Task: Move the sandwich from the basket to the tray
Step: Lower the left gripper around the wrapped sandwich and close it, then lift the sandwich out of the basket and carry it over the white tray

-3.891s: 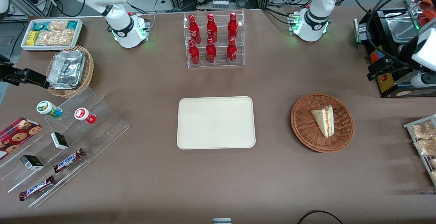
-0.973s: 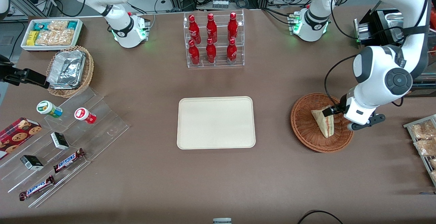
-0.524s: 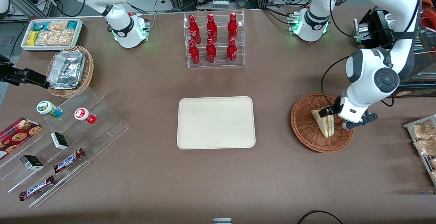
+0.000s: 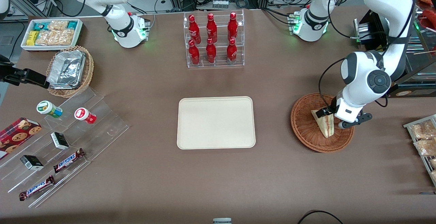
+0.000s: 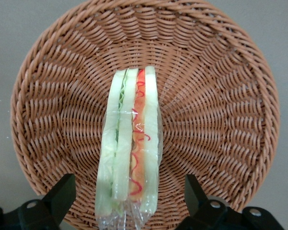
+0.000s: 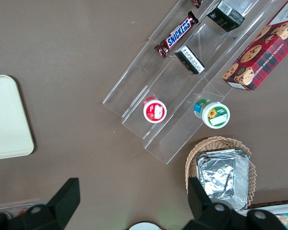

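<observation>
"snickers" on 2 bars, lower left of front view (image 4: 69,160), (image 4: 36,188); also on 1 bar in right wrist view (image 6: 179,31).

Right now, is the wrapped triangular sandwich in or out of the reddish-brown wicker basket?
In. The sandwich lies in the basket; the open left gripper is still above it, not yet closed.

even overhead light, soft shadows, sharp focus
</observation>
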You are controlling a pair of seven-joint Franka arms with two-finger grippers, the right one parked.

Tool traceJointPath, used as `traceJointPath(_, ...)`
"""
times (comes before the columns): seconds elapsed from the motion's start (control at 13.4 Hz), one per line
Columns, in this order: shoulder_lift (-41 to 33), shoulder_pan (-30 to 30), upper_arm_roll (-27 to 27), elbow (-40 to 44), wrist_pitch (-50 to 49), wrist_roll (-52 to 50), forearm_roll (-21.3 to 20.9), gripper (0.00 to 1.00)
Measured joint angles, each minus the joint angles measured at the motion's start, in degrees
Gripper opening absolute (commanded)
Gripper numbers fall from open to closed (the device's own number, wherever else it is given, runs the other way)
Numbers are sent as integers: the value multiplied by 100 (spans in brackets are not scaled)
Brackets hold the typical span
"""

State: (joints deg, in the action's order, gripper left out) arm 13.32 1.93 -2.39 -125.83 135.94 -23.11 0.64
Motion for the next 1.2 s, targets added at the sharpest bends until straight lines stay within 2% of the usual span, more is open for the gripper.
traceJointPath(0.07,53,-1,2,-4,57,-1,27,90)
traceJointPath(0.15,105,-1,3,-5,91,-2,47,80)
traceJointPath(0.3,182,-3,5,-8,121,-60,65,49)
traceJointPath(0.45,238,-6,9,-9,122,-183,67,23)
traceJointPath(0.52,246,-6,10,-9,122,-214,67,2)
traceJointPath(0.9,245,-43,16,54,31,-226,67,0)
traceJointPath(1.2,223,-43,12,757,-979,-217,61,0)
